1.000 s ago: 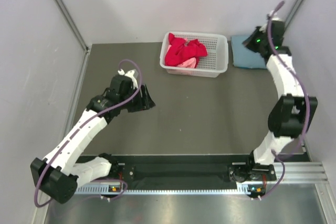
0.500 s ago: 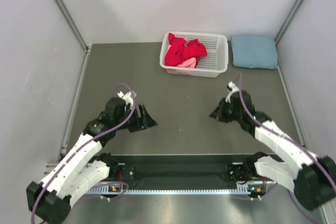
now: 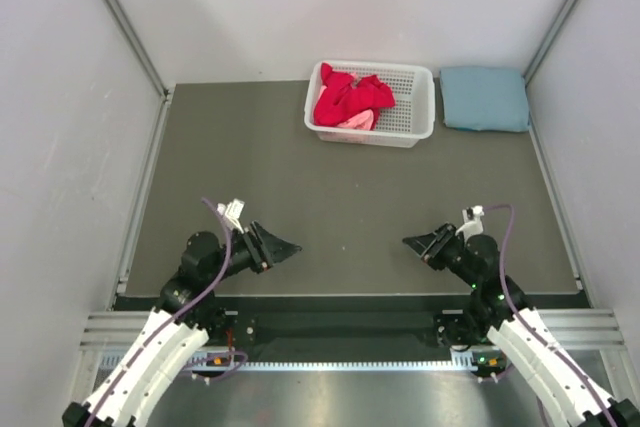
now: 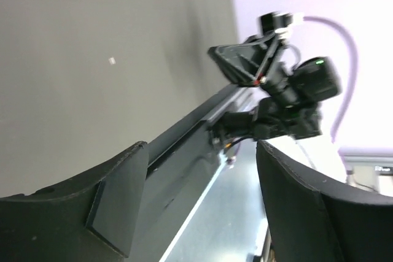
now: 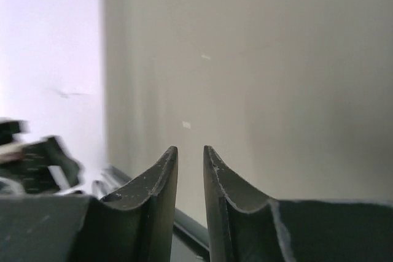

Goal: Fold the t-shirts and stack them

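A dusty grey-blue t-shirt (image 3: 485,99) lies folded flat at the table's back right corner. A red t-shirt (image 3: 348,97) and a pink one (image 3: 358,121) lie crumpled in the white lattice basket (image 3: 421,128). No turquoise shirt shows. My left gripper (image 3: 290,245) is low at the near left, far from the shirts, its jaws wide open and empty (image 4: 202,151). My right gripper (image 3: 408,241) is low at the near right, jaws almost together with a thin gap and nothing between them (image 5: 190,150).
The basket stands at the back centre, next to the folded shirt. The dark rail (image 3: 340,327) with the arm bases runs along the near edge. Grey walls close the left, back and right. The right arm shows in the left wrist view (image 4: 295,90).
My right arm has swung from the back right corner down to the near edge, leaving the folded grey-blue shirt there. My left arm has drawn back toward the near edge.
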You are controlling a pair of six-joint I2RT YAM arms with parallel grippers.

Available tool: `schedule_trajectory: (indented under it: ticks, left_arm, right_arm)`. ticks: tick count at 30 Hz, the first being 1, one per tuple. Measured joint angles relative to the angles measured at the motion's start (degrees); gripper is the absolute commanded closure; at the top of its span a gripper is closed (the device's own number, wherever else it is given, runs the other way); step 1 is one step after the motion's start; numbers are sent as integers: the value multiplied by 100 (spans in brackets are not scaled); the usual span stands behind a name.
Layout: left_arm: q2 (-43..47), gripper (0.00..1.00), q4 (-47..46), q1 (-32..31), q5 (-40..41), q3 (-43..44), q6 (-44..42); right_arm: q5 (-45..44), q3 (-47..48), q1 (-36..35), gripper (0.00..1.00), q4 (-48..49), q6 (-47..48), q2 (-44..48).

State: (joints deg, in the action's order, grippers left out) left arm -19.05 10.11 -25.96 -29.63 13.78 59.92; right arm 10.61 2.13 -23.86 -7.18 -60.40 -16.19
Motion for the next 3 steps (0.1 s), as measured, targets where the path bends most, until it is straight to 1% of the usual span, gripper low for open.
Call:
schedule_trajectory:
  ticks: [1, 2, 3]
  left_arm:
    - [380, 24, -173, 0, 4, -254, 208]
    - [678, 23, -249, 0, 20, -433, 372]
    - [1021, 21, -291, 0, 28, -592, 538]
  right_arm:
    - [20, -57, 0, 75, 42, -146, 184]
    - [31, -66, 0, 71, 90, -264, 372]
    - [50, -66, 0, 69, 168, -376, 575]
